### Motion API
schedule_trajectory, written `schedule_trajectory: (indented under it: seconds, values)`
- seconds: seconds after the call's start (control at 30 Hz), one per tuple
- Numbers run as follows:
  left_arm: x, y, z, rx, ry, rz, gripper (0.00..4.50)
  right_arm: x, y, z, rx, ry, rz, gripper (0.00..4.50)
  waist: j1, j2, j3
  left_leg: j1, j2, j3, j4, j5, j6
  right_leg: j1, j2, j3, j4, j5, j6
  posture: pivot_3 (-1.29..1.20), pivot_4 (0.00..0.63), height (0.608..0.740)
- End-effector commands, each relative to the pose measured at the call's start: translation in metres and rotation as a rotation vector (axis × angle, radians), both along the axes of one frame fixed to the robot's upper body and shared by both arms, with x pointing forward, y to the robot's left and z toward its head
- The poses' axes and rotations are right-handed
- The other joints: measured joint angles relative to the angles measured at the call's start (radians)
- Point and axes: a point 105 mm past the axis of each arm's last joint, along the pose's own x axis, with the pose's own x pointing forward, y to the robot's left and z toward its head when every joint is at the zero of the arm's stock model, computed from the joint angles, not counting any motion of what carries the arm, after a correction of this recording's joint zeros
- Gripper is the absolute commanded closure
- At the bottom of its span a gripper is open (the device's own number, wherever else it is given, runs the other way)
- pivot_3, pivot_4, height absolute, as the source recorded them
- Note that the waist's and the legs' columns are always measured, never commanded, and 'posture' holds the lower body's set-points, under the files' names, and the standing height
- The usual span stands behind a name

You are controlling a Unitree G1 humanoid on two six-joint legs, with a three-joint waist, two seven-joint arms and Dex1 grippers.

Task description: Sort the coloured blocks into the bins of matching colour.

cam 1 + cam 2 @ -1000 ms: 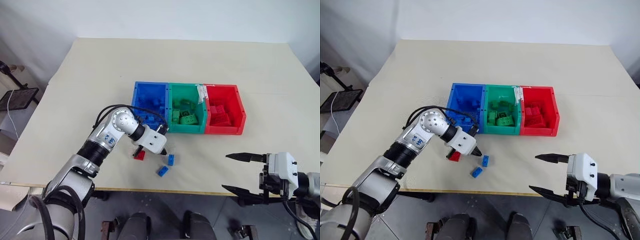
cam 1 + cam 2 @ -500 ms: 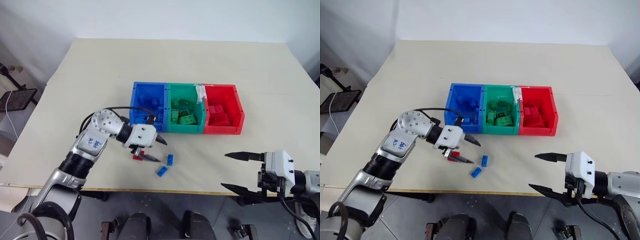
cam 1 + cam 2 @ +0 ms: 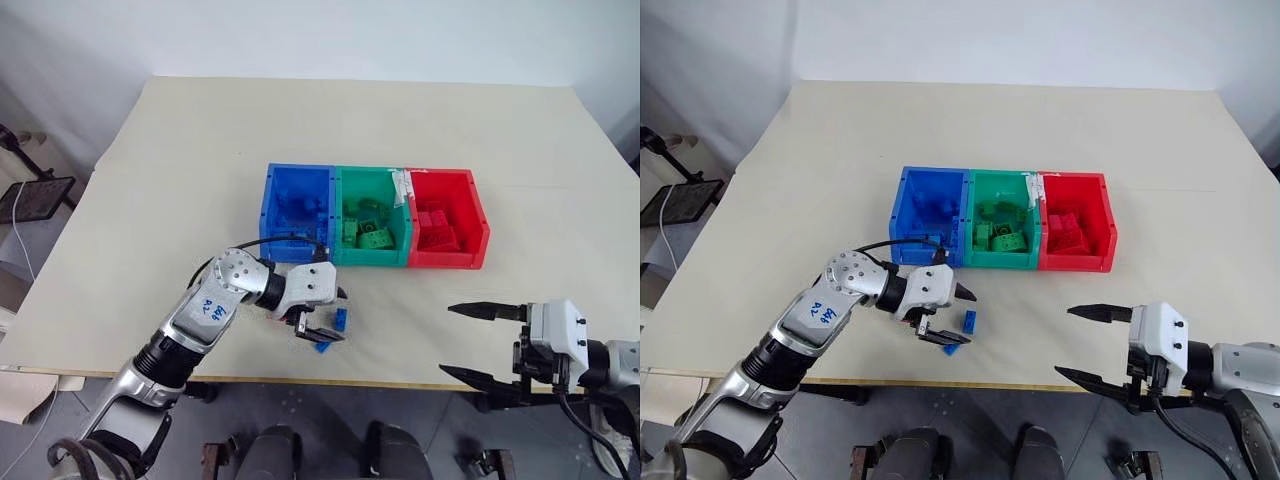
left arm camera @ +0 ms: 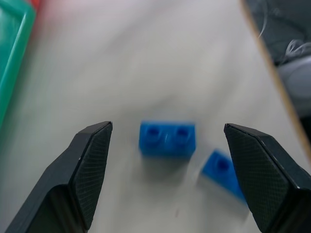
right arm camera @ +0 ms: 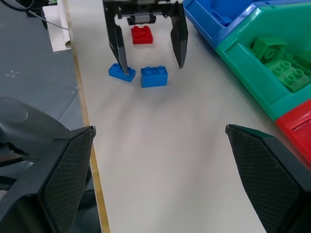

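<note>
Item: bins (image 3: pixel 375 258), table's centre, part-filled. Item: my left gripper (image 5: pixel 148 43), fingers apart, straddled a blue block (image 5: pixel 154 76); second blue (image 5: pixel 121 72) close by one finger. Advice: descend squarely, avoid neighbour. Right gripper (image 3: pixel 480 345) gaped idle.

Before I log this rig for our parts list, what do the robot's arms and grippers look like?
The left arm is silver metal with a black ribbed section, a round perforated joint, a blue handwritten label and black cables. The left gripper and right gripper have white housings and pointed black textured fingers.
</note>
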Motion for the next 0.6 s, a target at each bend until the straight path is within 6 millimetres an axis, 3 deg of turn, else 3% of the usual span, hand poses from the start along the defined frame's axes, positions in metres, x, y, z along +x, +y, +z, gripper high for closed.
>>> schedule_trajectory:
  seconds: [0.03,0.43,0.6]
  values:
    - [0.004,-0.003,0.007,0.009,-0.04,-0.005,0.59,-0.001,0.007,0.005,0.011,-0.035,0.034,0.0,0.002,0.0,0.0,0.0,0.0,0.0,0.0,0.0,0.0,0.0,0.0,0.0,0.0,0.0,0.0,0.0,0.15,0.74]
    - [0.002,-0.014,0.001,0.0,-0.008,-0.013,0.59,0.001,0.007,0.005,0.005,-0.037,0.031,0.0,-0.001,0.0,0.0,0.0,0.0,0.0,0.0,0.0,0.0,0.0,0.0,0.0,0.0,0.0,0.0,0.0,0.15,0.74]
    - [0.007,-0.015,0.0,0.011,-0.032,0.003,1.76,0.002,0.007,0.006,0.002,-0.042,0.027,0.0,0.0,0.0,0.0,0.0,0.0,0.0,0.0,0.0,0.0,0.0,0.0,0.0,0.0,0.0,0.0,0.0,0.15,0.74]
